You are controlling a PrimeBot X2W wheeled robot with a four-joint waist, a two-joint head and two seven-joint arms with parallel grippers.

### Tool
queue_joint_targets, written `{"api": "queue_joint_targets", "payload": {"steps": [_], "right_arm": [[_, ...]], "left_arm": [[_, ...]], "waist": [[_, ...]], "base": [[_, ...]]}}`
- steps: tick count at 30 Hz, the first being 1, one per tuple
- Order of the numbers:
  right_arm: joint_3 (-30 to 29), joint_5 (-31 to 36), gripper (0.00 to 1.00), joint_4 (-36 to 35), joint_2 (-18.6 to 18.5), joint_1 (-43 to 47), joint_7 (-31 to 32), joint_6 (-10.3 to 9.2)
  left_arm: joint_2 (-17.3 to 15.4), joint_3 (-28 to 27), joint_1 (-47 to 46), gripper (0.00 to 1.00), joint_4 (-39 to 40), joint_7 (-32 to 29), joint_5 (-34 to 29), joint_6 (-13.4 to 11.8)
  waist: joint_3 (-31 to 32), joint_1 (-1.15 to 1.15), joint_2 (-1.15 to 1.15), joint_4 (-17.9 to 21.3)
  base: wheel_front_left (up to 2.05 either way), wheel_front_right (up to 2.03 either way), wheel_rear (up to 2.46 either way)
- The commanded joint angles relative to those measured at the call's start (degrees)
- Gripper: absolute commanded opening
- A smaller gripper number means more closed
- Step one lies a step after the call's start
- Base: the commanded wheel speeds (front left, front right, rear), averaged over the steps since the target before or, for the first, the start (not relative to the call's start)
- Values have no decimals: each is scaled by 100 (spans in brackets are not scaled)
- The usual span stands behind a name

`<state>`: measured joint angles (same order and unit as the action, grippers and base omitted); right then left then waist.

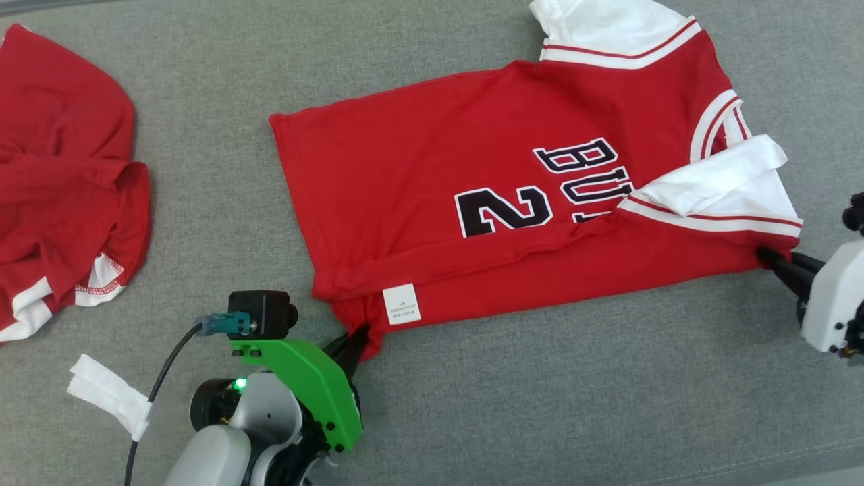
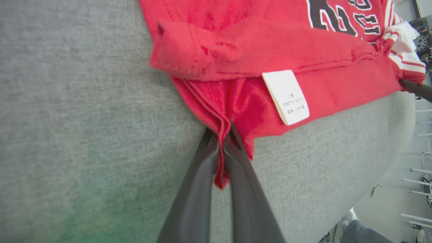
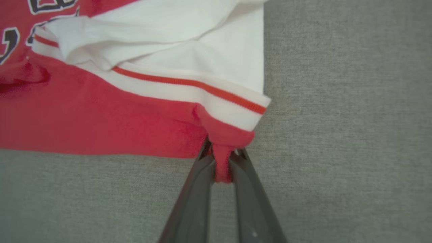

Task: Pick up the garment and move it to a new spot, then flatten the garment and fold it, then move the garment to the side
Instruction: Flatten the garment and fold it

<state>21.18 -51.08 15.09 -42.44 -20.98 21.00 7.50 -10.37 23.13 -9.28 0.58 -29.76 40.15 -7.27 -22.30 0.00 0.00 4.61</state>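
Note:
The garment (image 1: 472, 196) is a red jersey with white sleeves and black lettering, lying partly folded on the grey surface, a white care label (image 1: 401, 304) showing near its front edge. My left gripper (image 1: 358, 337) is shut on the jersey's lower hem corner; in the left wrist view red cloth (image 2: 221, 135) is pinched between the dark fingers (image 2: 202, 158). At the right, my right gripper (image 1: 769, 260) is shut on the corner below the white sleeve. The right wrist view shows a red tuck (image 3: 222, 162) clamped between its fingers (image 3: 202, 168).
A second red garment (image 1: 61, 175) with white trim lies crumpled at the left edge. A small white folded piece (image 1: 108, 391) lies near my left arm's cable. Grey cloth (image 1: 574, 405) covers the whole work surface; its rounded edge and a floor show in the left wrist view.

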Motion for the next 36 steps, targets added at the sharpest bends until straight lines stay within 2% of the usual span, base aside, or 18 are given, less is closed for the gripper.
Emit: {"api": "queue_joint_targets", "payload": {"steps": [1, 6, 10, 12, 17, 18, 19, 20, 21, 23, 26, 29, 33, 36], "right_arm": [[3, -215, 0, -93, -203, -31, 121, -1], [128, -1106, 0, -712, -1134, 143, 974, -2], [96, -1585, 0, -925, -1707, 355, 1538, -4], [142, -1692, 0, -953, -1825, 495, 1684, -6], [325, -1616, 0, -964, -1752, 755, 1634, -6], [325, -1536, 13, -955, -1704, 755, 1485, -6], [336, -1479, 100, -926, -1661, 776, 1377, -6], [365, -1412, 100, -905, -1613, 819, 1265, -6], [356, -1350, 100, -898, -1590, 840, 1149, -5], [244, -1258, 100, -910, -1597, 860, 848, -4], [-6, -1186, 100, -1102, -1797, 813, 480, -4], [-310, -1079, 100, -1287, -1901, 481, 195, -3], [-277, -722, 100, -1349, -1773, -358, 339, -2], [1, -269, 100, -1176, -1429, -1218, 533, -1]], "left_arm": [[-148, 2, 171, 0, 50, -157, 112, 37], [-744, -96, 366, 0, 1040, -927, 403, 156], [-1196, -165, 741, 0, 1761, -1599, 716, 59], [-1333, -196, 968, 0, 1954, -1765, 831, -15], [-1292, -115, 1433, 0, 1998, -1656, 773, -126], [-1251, -107, 1489, 0, 1957, -1517, 658, -160], [-1225, -93, 1526, 0, 1907, -1417, 598, -188], [-1211, -64, 1566, 82, 1859, -1280, 464, -197], [-1182, -56, 1591, 100, 1831, -1170, 350, -234], [-1151, -159, 1603, 100, 1849, -835, 132, -336], [-1249, -353, 1469, 100, 2082, -502, -212, -482], [-1253, -532, 981, 100, 2355, -324, -455, -576], [-1058, -430, -98, 100, 2054, -424, -740, -575], [-874, -206, -935, 100, 1515, -561, -889, -476]], "waist": [[141, 0, 0, -4], [278, 0, 0, 17], [301, 0, 0, 26], [285, 0, 0, 43], [172, 0, 0, 82], [125, 0, 0, 91], [97, 0, 0, 98], [76, 0, 0, 102], [59, 0, 0, 108], [17, 0, 0, 122], [-67, 0, 0, 118], [-252, 0, 0, 79], [-612, 0, 0, -83], [-865, 0, 0, -223]], "base": [[0, 0, 0], [0, 0, 0], [0, 0, 0], [0, 0, 0], [0, 0, 0], [0, 0, 0], [0, 0, 0], [0, 0, 0], [0, 0, 0], [0, 0, 0], [0, 0, 0], [0, 0, 0], [0, 0, 0], [0, 0, 0]]}}
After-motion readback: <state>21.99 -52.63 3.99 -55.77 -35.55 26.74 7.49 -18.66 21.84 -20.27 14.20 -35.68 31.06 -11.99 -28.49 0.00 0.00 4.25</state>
